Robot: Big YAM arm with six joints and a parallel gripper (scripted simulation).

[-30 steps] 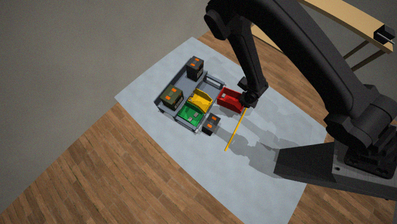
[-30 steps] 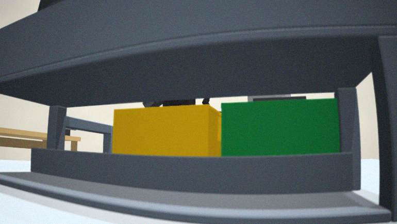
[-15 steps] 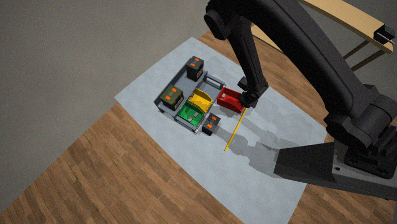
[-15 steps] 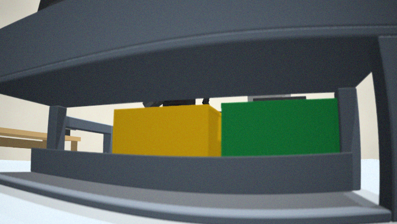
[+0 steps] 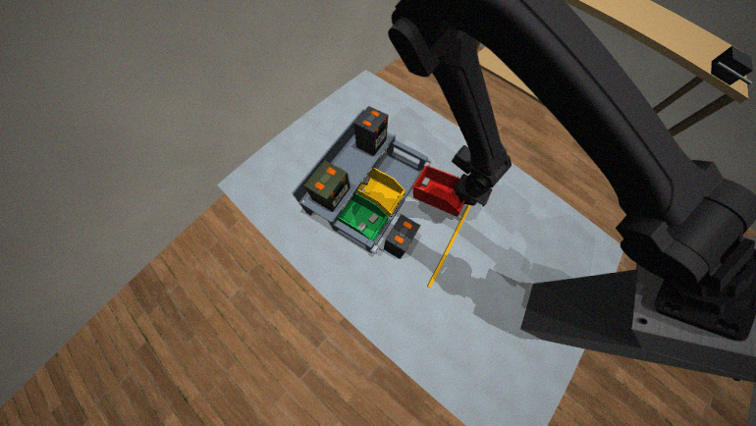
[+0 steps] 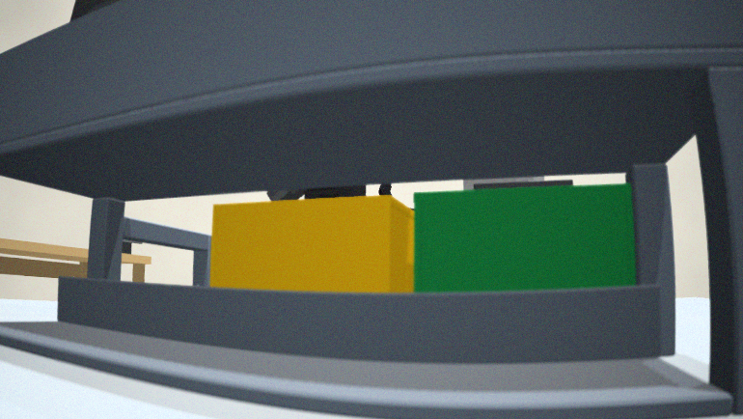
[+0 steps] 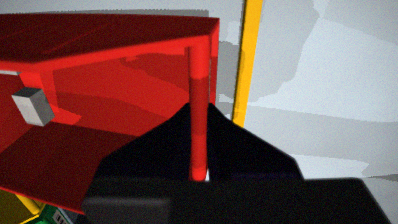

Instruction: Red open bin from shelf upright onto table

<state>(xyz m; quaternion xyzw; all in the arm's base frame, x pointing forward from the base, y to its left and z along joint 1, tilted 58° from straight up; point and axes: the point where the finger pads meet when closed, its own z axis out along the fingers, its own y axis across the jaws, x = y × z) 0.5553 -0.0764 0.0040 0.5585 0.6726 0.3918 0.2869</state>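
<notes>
The red open bin is off the grey shelf, over the grey mat just to the shelf's right. My gripper is shut on the bin's right wall. In the wrist view the fingers pinch the thin red wall, and a small grey part lies inside the red bin. Whether the bin rests on the mat or hangs just above it is unclear. The exterior view shows only the shelf with the yellow bin and green bin; the red bin is hidden there.
A yellow bin and a green bin stay on the shelf. Dark boxes stand on it at the back and left, and one on the mat by its front corner. A thin yellow rod lies on the mat below the gripper.
</notes>
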